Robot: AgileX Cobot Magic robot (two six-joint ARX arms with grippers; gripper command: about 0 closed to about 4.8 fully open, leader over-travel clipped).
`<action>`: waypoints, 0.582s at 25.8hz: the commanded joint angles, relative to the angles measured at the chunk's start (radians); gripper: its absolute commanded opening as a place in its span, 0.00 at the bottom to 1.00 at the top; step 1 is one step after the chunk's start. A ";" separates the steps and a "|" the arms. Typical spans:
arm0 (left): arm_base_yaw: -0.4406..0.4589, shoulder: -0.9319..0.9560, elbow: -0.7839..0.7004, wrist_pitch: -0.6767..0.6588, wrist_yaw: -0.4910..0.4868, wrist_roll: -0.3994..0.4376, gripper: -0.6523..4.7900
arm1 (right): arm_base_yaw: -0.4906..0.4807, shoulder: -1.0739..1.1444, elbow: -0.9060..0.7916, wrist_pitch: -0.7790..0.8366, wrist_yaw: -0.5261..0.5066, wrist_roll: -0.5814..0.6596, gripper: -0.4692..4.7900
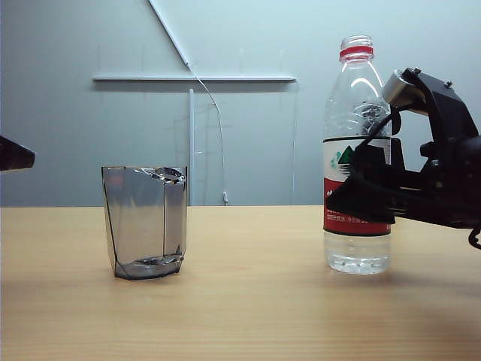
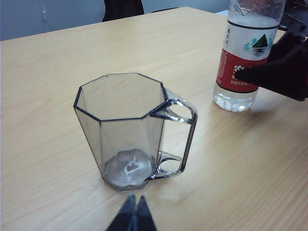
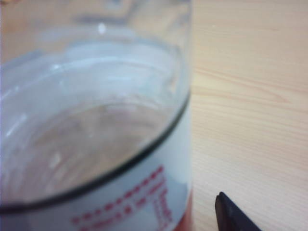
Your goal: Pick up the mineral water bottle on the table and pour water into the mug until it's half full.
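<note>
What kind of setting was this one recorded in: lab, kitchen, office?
Probably a lab or office test bench, not a kitchen. A bare wood-grain table faces a plain grey wall with a cable running down it. Only the mineral water bottle and empty mug stand there, with the right gripper at the bottle.

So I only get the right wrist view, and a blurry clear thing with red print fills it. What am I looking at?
Observer: A tall clear plastic bottle with a red neck ring and a white-and-red label, standing upright on the light-brown wooden table.
Visitor: And where is the tool?
Observer: The right tool is at the bottle's label, jaws open. I cannot tell whether it touches.
Visitor: Anything else there?
Observer: A smoky-grey transparent faceted mug with a handle stands apart from the bottle and looks empty. The shut left tool points toward it.
</note>
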 commanded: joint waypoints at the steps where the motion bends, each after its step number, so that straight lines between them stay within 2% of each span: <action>1: 0.002 0.000 0.003 0.013 0.000 -0.003 0.12 | 0.000 0.021 0.016 0.051 -0.013 -0.003 1.00; 15: 0.002 0.000 0.003 0.013 0.000 -0.003 0.12 | 0.000 0.026 0.066 0.059 -0.013 -0.003 1.00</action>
